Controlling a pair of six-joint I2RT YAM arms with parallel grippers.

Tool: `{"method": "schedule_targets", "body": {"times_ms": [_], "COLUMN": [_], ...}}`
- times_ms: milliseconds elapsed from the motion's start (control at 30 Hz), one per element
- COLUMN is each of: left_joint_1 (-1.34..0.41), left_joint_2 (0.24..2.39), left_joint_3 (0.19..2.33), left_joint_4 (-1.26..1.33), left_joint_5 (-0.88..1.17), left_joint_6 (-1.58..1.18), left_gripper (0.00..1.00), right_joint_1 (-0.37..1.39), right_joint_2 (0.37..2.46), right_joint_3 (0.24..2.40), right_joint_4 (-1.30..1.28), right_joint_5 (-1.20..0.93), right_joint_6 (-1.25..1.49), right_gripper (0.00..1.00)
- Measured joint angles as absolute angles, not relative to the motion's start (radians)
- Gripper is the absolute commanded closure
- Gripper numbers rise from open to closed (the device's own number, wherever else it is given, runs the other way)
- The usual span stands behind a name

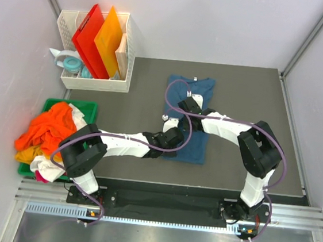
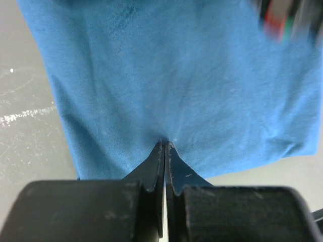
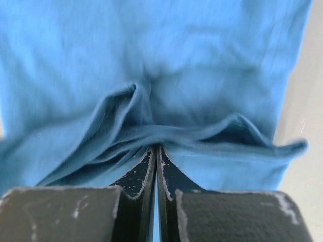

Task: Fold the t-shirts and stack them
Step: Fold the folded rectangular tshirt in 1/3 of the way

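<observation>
Blue t-shirt (image 1: 204,91): lying flat, right of green bin (image 1: 91,106) | left gripper (image 2: 165,143), right gripper (image 3: 155,148): both pinched shut on its fabric | step: likely starting a fold | next: move right gripper while left stays nearly still | other t-shirts (image 1: 48,129): heaped in bin

The top camera looks down from afar; both wrist cameras face closely onto the same blue t-shirt (image 1: 202,92).

A dark grey tabletop (image 1: 250,101) spreads beneath the left pincer (image 1: 177,137) and the right pincer (image 1: 185,106). Plain white walls (image 1: 218,23) rise beyond and beside them, with grey metal posts (image 1: 307,41) at the far corners. The light is soft and even.
</observation>
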State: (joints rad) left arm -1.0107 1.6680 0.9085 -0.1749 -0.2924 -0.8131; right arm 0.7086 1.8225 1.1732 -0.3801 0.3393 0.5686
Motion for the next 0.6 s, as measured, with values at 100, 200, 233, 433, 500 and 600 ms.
{"method": "schedule_targets", "body": {"times_ms": [100,200,233,433,500,600], "left_joint_1": [-1.011,-1.011,-1.011,-1.011,-1.011,-1.011], "left_joint_2": [1.679,1.679,1.679,1.679,1.68,1.688], "left_joint_3": [0.908,0.906,0.906,0.906,0.907,0.921], "left_joint_4": [-0.171,-0.166,-0.166,-0.167,-0.168,-0.184], "left_joint_5": [-0.288,-0.287,-0.287,-0.286,-0.286,-0.289], "left_joint_6": [-0.813,-0.813,-0.813,-0.813,-0.813,-0.812], "left_gripper": [1.0,1.0,1.0,1.0,1.0,1.0], "right_joint_1": [0.68,0.649,0.637,0.569,0.552,0.537], "right_joint_2": [1.86,1.909,1.932,2.046,2.08,2.097], "right_joint_3": [1.222,1.303,1.34,1.507,1.553,1.579], "right_joint_4": [-0.384,-0.395,-0.395,-0.401,-0.415,-0.413], "right_joint_5": [0.34,0.341,0.342,0.341,0.342,0.342], "right_joint_6": [0.556,0.535,0.529,0.504,0.494,0.481], "right_gripper": [1.0,1.0,1.0,1.0,1.0,1.0]}}
